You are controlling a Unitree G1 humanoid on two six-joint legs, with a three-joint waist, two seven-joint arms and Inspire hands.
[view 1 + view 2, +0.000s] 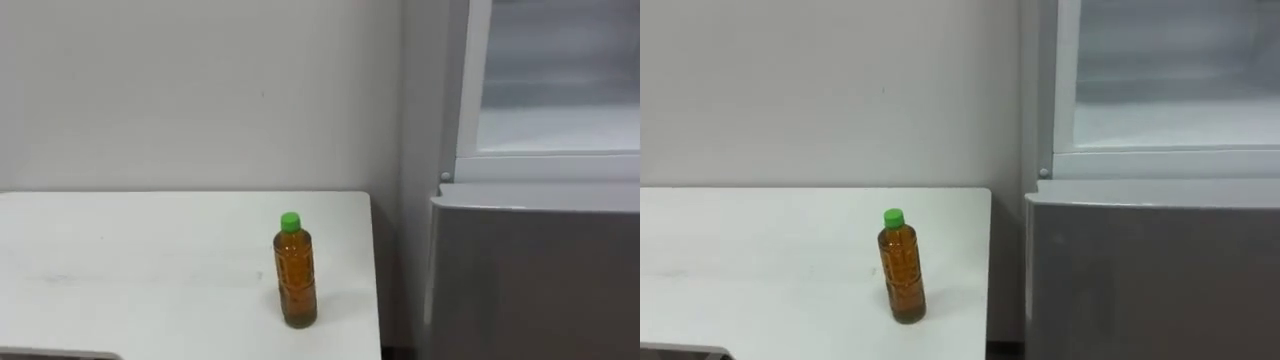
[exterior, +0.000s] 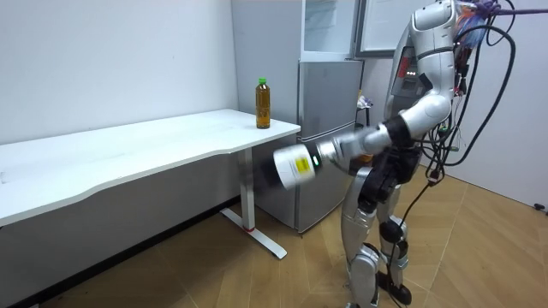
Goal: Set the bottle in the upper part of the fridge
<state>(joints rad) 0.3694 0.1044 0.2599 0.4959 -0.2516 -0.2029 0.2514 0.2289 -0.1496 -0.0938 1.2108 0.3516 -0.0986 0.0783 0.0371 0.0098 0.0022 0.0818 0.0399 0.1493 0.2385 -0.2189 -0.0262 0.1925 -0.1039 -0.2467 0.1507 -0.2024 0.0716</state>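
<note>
A clear bottle (image 1: 295,275) of amber drink with a green cap stands upright on the white table (image 1: 120,270), close to its right end and front edge. In the room view the same bottle (image 2: 263,103) stands at the table corner beside the fridge. The grey fridge (image 1: 530,280) is just right of the table; its lower door is closed and its upper compartment (image 1: 560,120) stands open, showing a pale interior. I stand upright in front of the fridge. My left hand (image 2: 287,167) reaches forward at about table height, below and short of the bottle, touching nothing.
A pale wall (image 1: 200,90) runs behind the table. The table (image 2: 128,154) stretches far towards the room view's left on a white leg frame (image 2: 253,214). The open upper fridge door (image 2: 377,26) stands next to my head. Wooden floor (image 2: 214,274) lies around me.
</note>
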